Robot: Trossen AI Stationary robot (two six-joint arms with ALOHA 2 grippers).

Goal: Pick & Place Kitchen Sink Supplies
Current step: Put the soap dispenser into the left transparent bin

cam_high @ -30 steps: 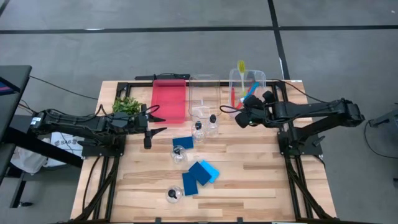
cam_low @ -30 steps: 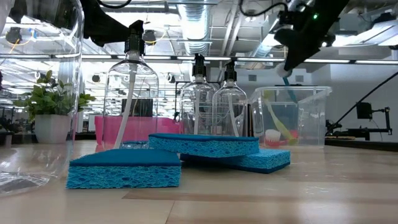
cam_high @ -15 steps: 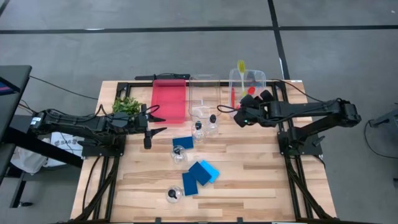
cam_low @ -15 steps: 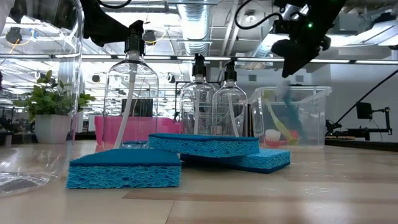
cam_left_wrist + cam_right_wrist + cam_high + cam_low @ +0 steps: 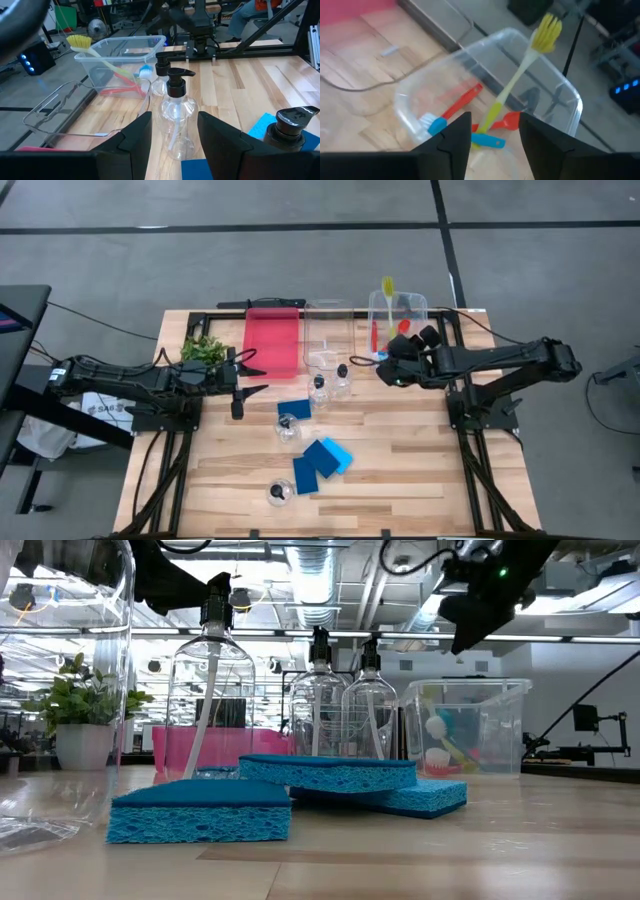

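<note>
Blue brush (image 5: 465, 134) released into bin (image 5: 570, 100), seemingly.

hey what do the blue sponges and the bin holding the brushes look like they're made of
Blue sponges: likely soft cellulose or foam, matte; the sides look porous and pitted. Bin: apparently clear, glossy hard plastic; the brushes show straight through its walls.

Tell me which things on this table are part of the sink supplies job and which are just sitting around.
Job: blue sponges, clear bottles, yellow-green brush, red brush, blue brush, the clear bin holding the brushes; likely also the red tray and other clear bin.
Just there: plant.
</note>
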